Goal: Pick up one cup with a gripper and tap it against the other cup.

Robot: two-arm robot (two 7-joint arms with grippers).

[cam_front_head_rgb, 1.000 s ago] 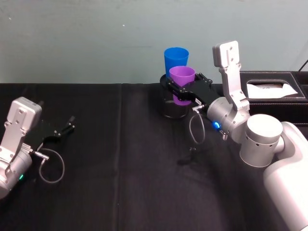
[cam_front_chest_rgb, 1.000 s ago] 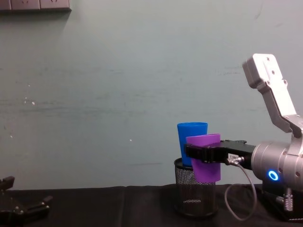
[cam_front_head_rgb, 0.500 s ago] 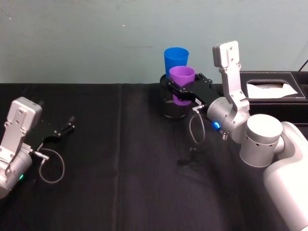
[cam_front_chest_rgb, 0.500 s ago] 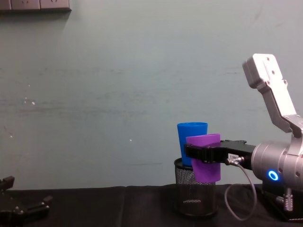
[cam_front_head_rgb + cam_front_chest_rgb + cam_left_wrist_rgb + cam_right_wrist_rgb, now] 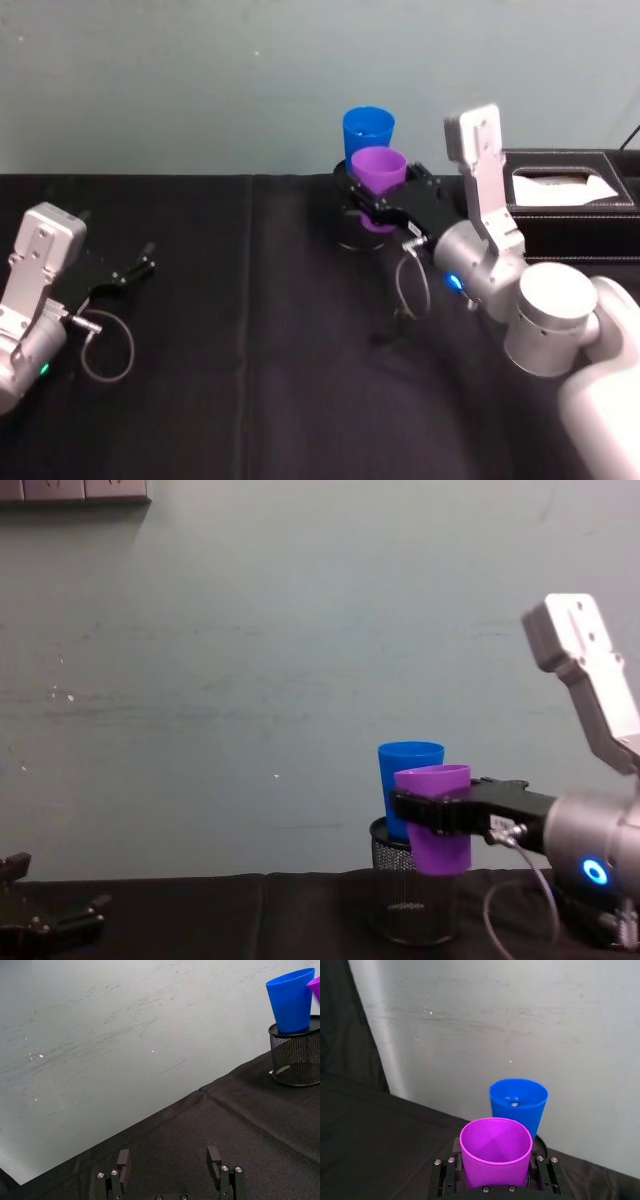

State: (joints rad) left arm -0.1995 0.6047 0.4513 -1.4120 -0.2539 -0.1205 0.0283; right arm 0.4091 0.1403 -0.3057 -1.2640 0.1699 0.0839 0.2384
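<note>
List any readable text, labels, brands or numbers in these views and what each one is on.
No text can be read in any view.
purple cup, held in the right gripper: plain, no print.
blue cup, standing in the black mesh holder: plain, no print.
left gripper: no marking visible.
black box with white sheet: no legible print.

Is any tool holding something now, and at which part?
The right tool holds the purple cup around its upper wall, below the rim. The left tool holds nothing.

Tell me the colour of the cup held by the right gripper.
Purple cup; clearest in the right wrist view.
</note>
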